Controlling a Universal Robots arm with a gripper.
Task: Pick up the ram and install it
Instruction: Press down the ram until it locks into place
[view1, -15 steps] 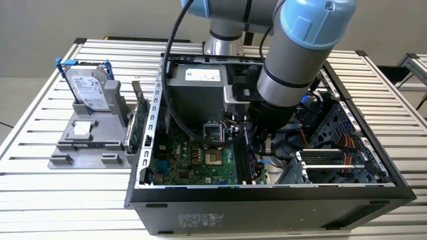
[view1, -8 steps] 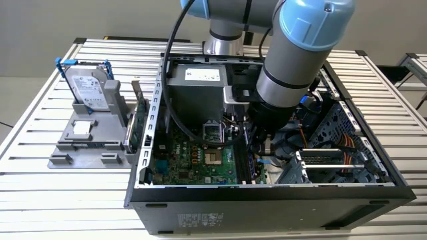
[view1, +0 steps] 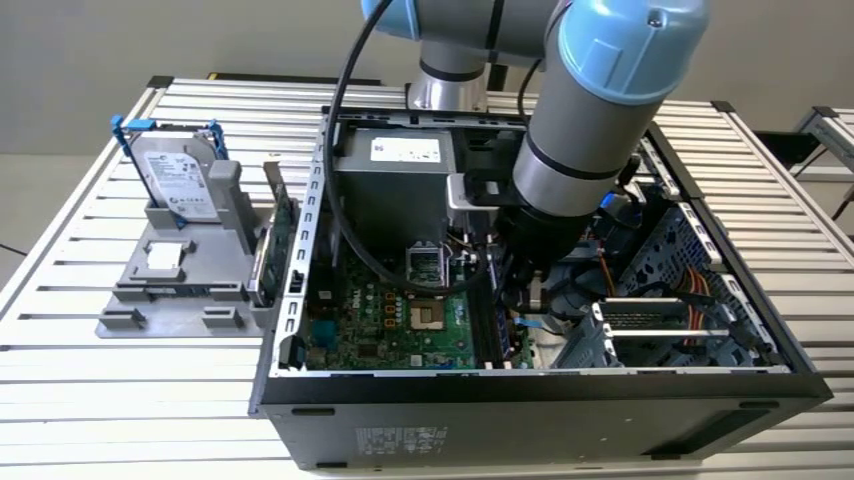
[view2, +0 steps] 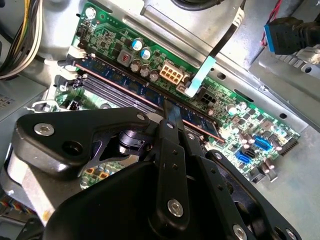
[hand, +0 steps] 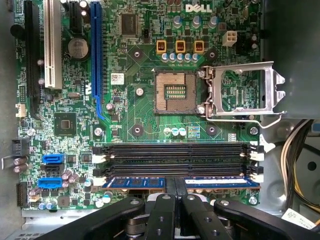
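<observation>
Gripper (hand: 179, 197) sits low inside the open PC case (view1: 534, 385), fingers nearly shut, pinched on the top edge of the ram (hand: 182, 182) at mid-length. In the second wrist view the black fingers (view2: 172, 120) meet right on the stick's edge. Ram (view2: 145, 92) is blue-green and stands on edge in the outermost memory slot, the one nearest the board edge. Its long axis runs parallel to the other slots, ends toward the white latches (hand: 256, 172). Whether it's fully seated I can't tell.

Next to it, the empty black slots (hand: 175, 157) lie just beside, same direction. Further on is the open CPU socket (hand: 175, 92) w/ its metal retention frame (hand: 245, 90) flipped open. Past that are the blue slot (hand: 96, 55) and white slot (hand: 52, 45), at right angles to the ram.

Near the ram's far side are a pale ribbon cable (view2: 205, 70) and a white power connector (view2: 170, 76), close but not touching. In the exterior view the arm (view1: 594, 130) reaches down into the case over the motherboard (view1: 394, 320). Beyond, on the exterior view's left, a hard drive (view1: 180, 175) stands in a grey holder (view1: 174, 290) on the slatted table (view1: 107, 400).
</observation>
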